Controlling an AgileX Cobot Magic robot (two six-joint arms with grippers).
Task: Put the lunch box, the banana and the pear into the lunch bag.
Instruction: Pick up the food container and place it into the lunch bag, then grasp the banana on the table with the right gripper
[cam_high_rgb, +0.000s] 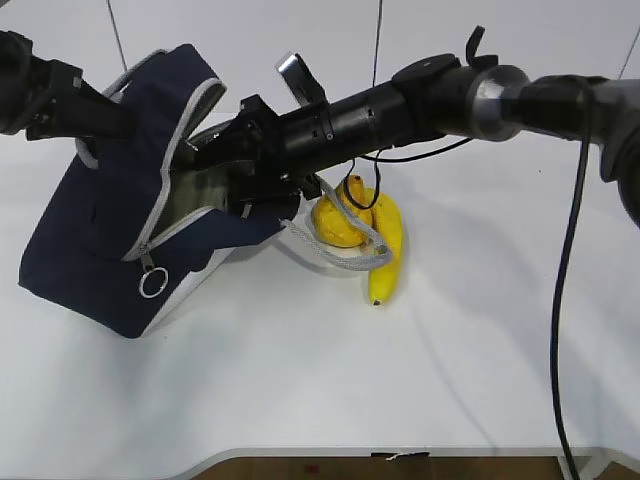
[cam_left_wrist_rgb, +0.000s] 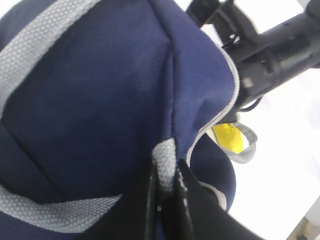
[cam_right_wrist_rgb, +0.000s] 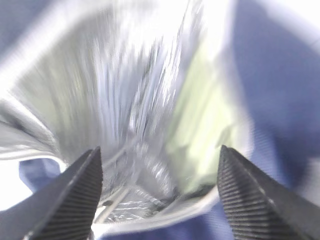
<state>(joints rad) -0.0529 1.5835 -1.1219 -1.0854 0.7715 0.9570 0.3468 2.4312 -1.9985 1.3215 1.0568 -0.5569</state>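
Observation:
The navy lunch bag lies tilted on the table's left, its foil-lined mouth facing right. My left gripper is shut on the bag's grey webbing handle and holds the top up. My right gripper reaches across into the bag's mouth; it is open and empty. A blurred pale green shape, the lunch box, lies inside against the foil lining. The pear and the banana lie together on the table just right of the bag. The pear also shows in the left wrist view.
The bag's second grey handle loops on the table in front of the pear. The zipper's ring pull hangs at the bag's front. A black cable hangs from the right arm. The white table stretches to the front edge.

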